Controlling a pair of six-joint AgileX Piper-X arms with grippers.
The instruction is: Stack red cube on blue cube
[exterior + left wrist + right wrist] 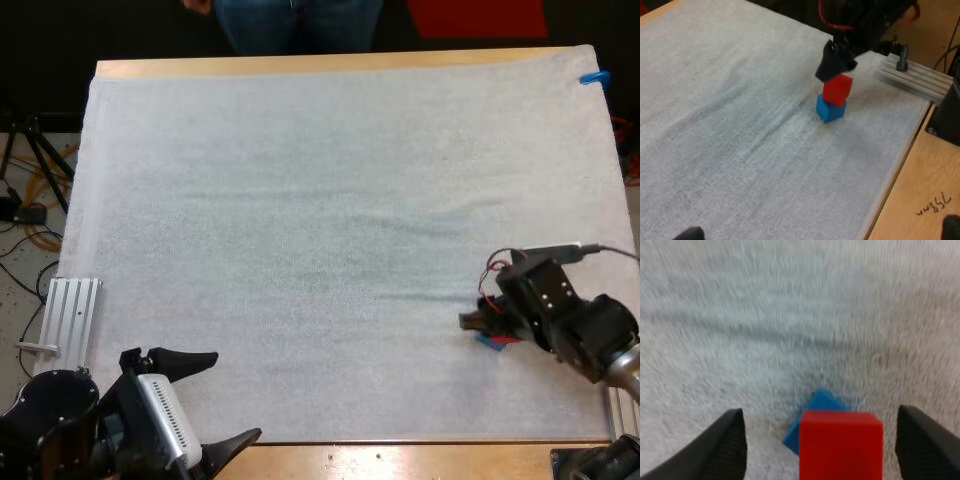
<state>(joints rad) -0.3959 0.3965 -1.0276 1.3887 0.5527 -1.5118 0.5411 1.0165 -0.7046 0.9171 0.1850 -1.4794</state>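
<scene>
Sitting atop the blue cube (830,111), the red cube (837,89) is near the mat's (300,200) right edge. The right pincer (819,415) straddles it, released, fingers (725,445) clear. The left pincer (237,395), also released, is at the bench's (400,455) near left corner.

Your right gripper (818,412) has its two black fingers (725,445) spread wide, one on each side of the red cube (841,445). Neither finger touches the cube, and you can see white mat (790,315) in the gap on both sides. The red cube sits over the blue cube (817,402) and covers most of it. The blue cube is turned, so one corner pokes out beyond the red cube's far edge.
</scene>
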